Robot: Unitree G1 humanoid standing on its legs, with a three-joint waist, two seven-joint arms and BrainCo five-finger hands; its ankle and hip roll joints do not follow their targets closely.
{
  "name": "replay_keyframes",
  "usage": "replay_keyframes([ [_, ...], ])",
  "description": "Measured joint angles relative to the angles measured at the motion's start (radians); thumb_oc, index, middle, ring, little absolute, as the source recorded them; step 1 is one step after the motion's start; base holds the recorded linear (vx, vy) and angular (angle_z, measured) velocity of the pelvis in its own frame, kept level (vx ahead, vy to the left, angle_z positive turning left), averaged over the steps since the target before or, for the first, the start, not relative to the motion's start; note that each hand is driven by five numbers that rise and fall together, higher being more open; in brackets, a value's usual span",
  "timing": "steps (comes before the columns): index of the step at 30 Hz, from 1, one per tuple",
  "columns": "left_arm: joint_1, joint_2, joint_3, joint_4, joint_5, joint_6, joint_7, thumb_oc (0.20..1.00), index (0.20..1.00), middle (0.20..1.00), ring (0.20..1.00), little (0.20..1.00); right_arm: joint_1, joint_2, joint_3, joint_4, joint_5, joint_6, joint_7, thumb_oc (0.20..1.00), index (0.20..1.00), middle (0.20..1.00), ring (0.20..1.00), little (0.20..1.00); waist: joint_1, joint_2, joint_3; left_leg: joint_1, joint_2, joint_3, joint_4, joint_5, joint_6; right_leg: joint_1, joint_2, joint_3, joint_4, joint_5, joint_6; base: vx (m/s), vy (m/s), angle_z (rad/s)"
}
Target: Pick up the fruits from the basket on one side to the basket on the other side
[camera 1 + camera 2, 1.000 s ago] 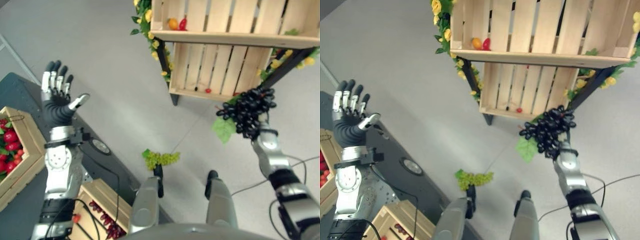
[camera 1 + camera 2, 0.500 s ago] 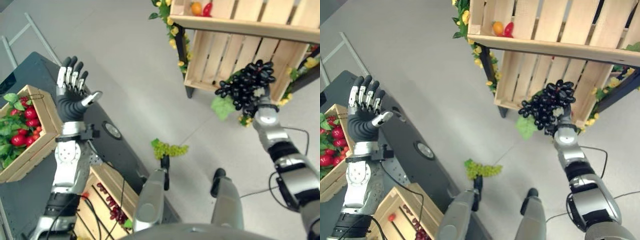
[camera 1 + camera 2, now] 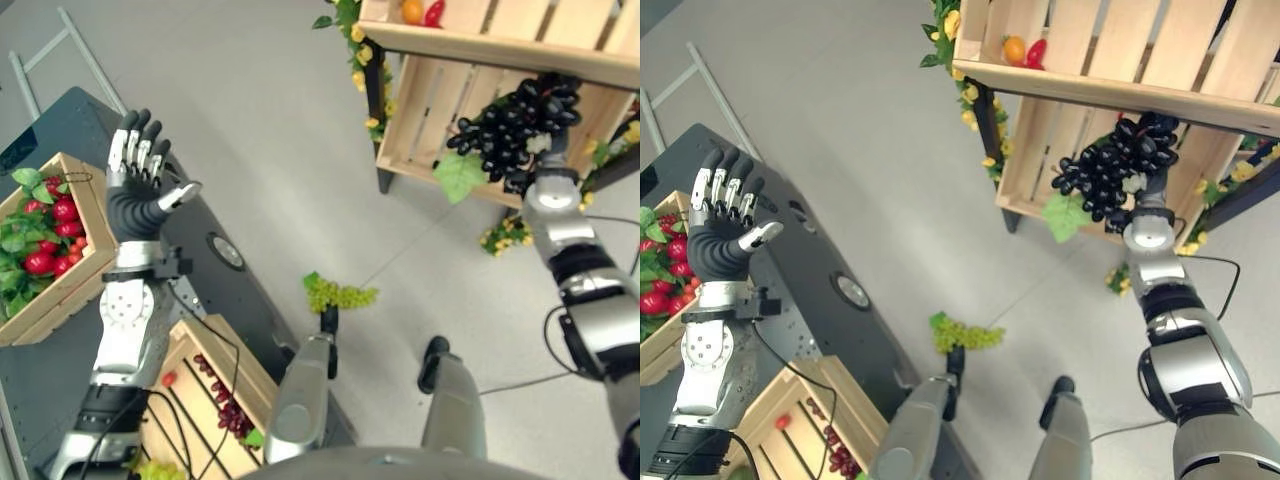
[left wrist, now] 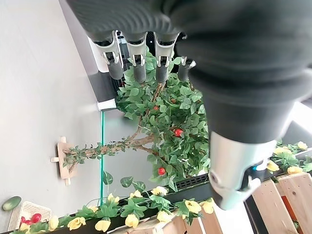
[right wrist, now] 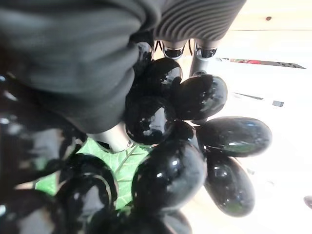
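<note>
Behind black grapes [image 3: 515, 130], right hand [image 5: 73, 58] fingers mostly hidden.

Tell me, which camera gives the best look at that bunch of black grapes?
The right eye view: the whole bunch of black grapes, with its green leaf, shows held up by the right hand before the wooden crates. The left eye view shows much the same. The right wrist view shows a few grapes very close.

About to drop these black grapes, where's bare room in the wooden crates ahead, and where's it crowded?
The right hand holds the black grapes before the lower crate, whose slats look mostly bare. The upper crate is bare beside its orange and red fruit. The yellow flowers crowd the crates' left edge.
</note>
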Motion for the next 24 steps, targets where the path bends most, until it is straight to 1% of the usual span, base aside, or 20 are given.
replay_keyframes([
  [16, -0.004, 0.005, -0.007, 0.001, 0.0, 0.0, 0.012, 1.0, 1.0, 1.0, 1.0, 1.0, -0.054, -0.013, 0.022, 0.039, 0.002, 0.018, -0.034, 0.2, 0.2, 0.2, 0.2, 0.2, 0.0, 0.005, 0.009, -0.011, -0.005, -0.015, -0.013, 0.009, 0.002, -0.005, -0.005, -0.015, -0.005, 0.0, 0.0, 0.0, -0.001, 0.01],
  [17, -0.003, 0.005, -0.007, 0.001, 0.0, 0.0, 0.012, 1.0, 1.0, 1.0, 1.0, 1.0, -0.058, -0.013, 0.029, 0.044, 0.002, 0.019, -0.034, 0.366, 0.366, 0.366, 0.366, 0.366, 0.0, 0.005, 0.009, -0.011, -0.005, -0.015, -0.013, 0.009, 0.002, -0.005, -0.005, -0.015, -0.005, 0.0, 0.0, 0.0, 0.0, 0.0],
  [18, -0.003, 0.005, -0.007, 0.001, 0.0, 0.0, 0.013, 1.0, 1.0, 1.0, 1.0, 1.0, -0.064, -0.013, 0.036, 0.045, 0.005, 0.02, -0.034, 1.0, 1.0, 1.0, 1.0, 1.0, 0.0, 0.005, 0.01, -0.012, -0.005, -0.015, -0.013, 0.009, 0.002, -0.006, -0.005, -0.015, -0.004, 0.0, 0.0, 0.0, 0.0, 0.0],
  [21, -0.004, 0.005, -0.007, 0.001, 0.0, 0.0, 0.013, 1.0, 1.0, 1.0, 1.0, 1.0, -0.077, -0.013, 0.04, 0.05, 0.042, 0.023, -0.033, 1.0, 1.0, 1.0, 1.0, 1.0, -0.001, 0.005, 0.01, -0.012, -0.005, -0.015, -0.013, 0.009, 0.002, -0.006, -0.005, -0.015, -0.004, 0.0, 0.0, 0.0, 0.0, 0.0],
  [24, -0.004, 0.005, -0.007, 0.001, 0.0, 0.0, 0.013, 1.0, 1.0, 1.0, 1.0, 1.0, -0.082, -0.012, 0.041, 0.055, 0.048, 0.024, -0.033, 1.0, 1.0, 1.0, 1.0, 1.0, 0.0, 0.005, 0.01, -0.012, -0.005, -0.015, -0.013, 0.009, 0.002, -0.006, -0.005, -0.015, -0.005, 0.0, 0.0, 0.0, 0.0, 0.0],
])
